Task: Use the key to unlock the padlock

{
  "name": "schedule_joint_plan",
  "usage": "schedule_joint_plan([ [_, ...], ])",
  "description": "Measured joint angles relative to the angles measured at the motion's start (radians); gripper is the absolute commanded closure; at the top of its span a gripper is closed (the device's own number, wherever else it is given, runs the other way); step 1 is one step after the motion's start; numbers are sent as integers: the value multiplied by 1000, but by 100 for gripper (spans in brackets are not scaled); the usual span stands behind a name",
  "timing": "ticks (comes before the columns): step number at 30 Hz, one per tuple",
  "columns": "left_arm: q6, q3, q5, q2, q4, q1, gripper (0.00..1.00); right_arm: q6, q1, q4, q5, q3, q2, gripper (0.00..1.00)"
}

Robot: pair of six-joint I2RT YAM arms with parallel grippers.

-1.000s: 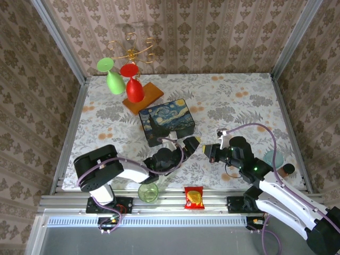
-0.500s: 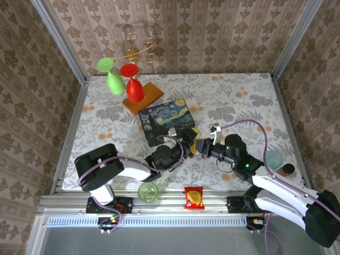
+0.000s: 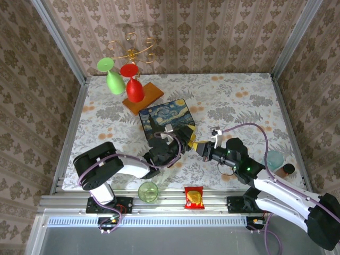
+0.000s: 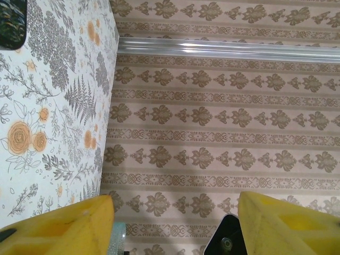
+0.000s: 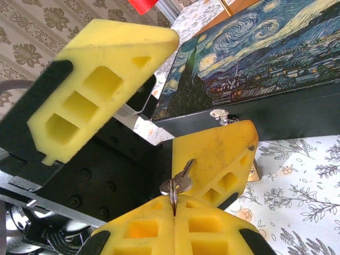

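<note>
At the bottom centre of the right wrist view we see the right gripper (image 5: pixel 174 210) pinched shut on the key (image 5: pixel 179 183), beside a yellow finger of the left gripper (image 4: pixel 172 228). The left jaws stand apart and empty, by the blue box (image 3: pixel 167 121) mid-frame in the top view.

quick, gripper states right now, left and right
Left gripper: open, holding nothing.
Right gripper: closed on the key.
</note>
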Motion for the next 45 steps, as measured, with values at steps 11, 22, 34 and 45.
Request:
schedule_joint_plan([
  [11, 18, 0, 26, 1, 0, 5, 79, -9, 0, -21, 11, -14, -26, 100],
  [22, 39, 2, 46, 38, -1, 19, 100, -42, 0, -67, 26, -13, -40, 67],
  [34, 349, 84, 161, -41, -51, 63, 100, 201, -237, 174, -211, -37, -56, 0],
  [45, 600, 163, 240, -229, -183, 70, 100, 454, -236, 592, -287, -38, 47, 18],
])
